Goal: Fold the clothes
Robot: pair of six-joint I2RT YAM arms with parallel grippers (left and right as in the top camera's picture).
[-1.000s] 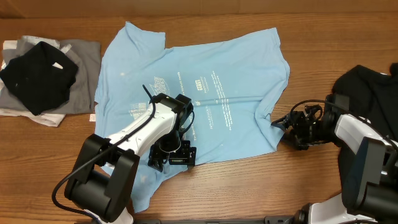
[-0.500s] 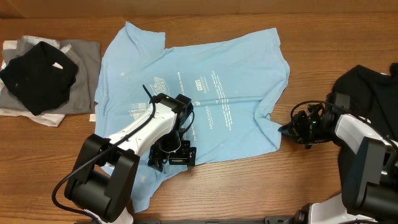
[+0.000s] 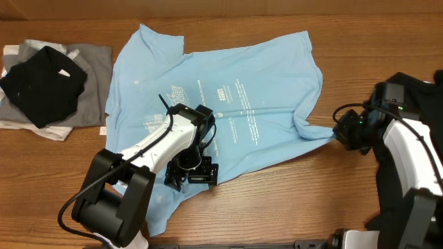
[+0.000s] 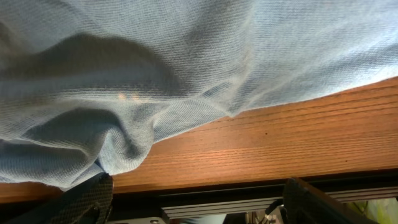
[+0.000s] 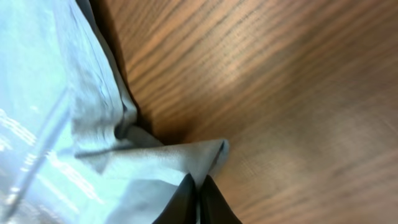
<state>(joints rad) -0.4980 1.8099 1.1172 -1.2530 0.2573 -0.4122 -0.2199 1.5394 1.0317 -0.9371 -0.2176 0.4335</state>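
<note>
Two arms work over a light blue T-shirt [image 3: 228,90] lying spread and rumpled on a wood-grain table [image 3: 277,200], its fine-ribbed knit showing small white print. The right gripper [image 3: 340,133] is pinched closed on the shirt's right hem corner, which is stretched to a point. The left gripper [image 3: 190,173] hovers spread wide above the lower hem. A black garment [image 3: 415,97] lies far right.
</note>
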